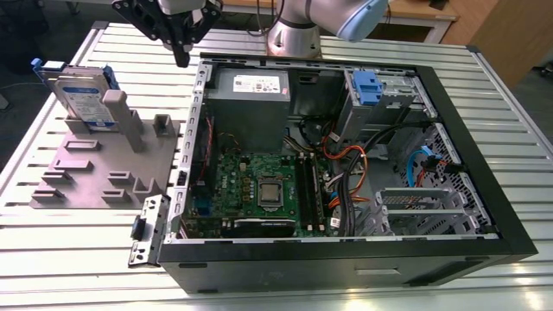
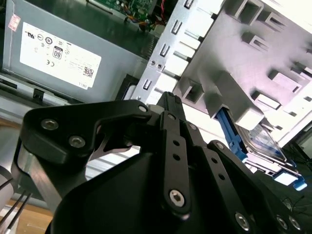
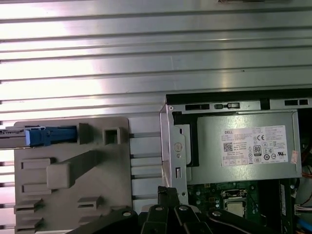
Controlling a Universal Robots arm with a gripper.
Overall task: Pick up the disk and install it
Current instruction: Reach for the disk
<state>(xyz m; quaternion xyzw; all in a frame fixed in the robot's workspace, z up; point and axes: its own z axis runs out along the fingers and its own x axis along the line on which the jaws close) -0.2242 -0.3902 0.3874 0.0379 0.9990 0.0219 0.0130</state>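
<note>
Disk (image 1: 83,97) upright in holder (image 1: 121,162), on the exterior view's left of case (image 1: 346,259); my gripper (image 1: 180,62) hangs between them.

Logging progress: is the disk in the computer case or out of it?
Out. The disk stands on edge in the grey holder beside the case, apart from the end effector.

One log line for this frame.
gripper shut, empty | by computer case edge | disk upright in stand, not picked
</note>
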